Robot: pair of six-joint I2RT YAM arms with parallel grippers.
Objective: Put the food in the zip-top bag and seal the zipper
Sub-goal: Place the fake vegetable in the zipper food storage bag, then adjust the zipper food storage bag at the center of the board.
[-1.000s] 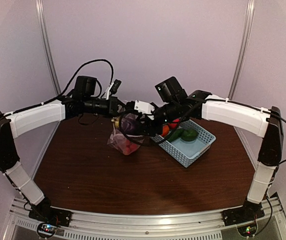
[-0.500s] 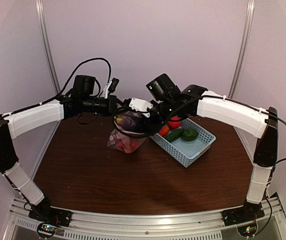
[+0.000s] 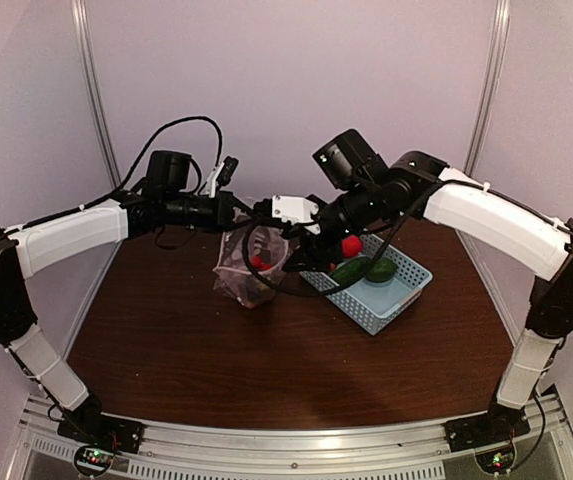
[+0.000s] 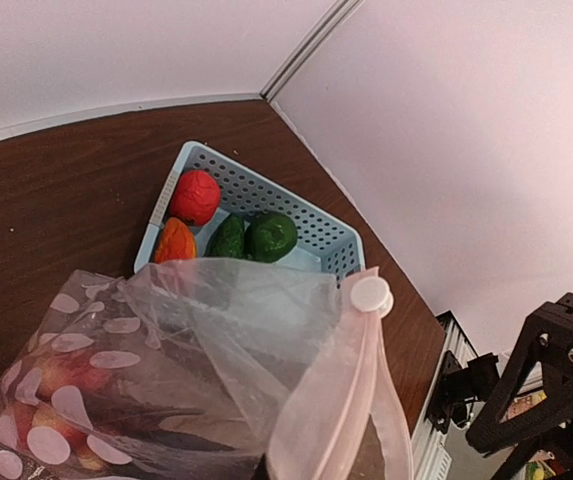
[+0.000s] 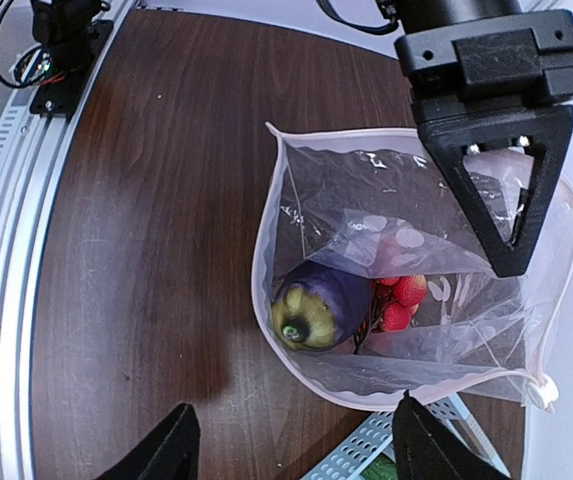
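Zip-top bag (image 5: 336,200), clear crinkly plastic with pale round spots, sits just beside the light blue slotted basket (image 4: 296,210). Its pale zipper (image 5: 256,262) is agape over a glossy purple eggplant (image 5: 321,303) and red strawberries (image 5: 401,300). The basket holds a red tomato (image 4: 196,195), a cucumber (image 4: 228,238) and a pepper (image 4: 271,235). The left gripper (image 5: 511,255) pinches the bag's rim. The right gripper (image 5: 291,455) hangs above the mouth, fingers wide and empty.

bag (image 4: 166,380), seemingly open (basket (image 4: 271,197) behind)
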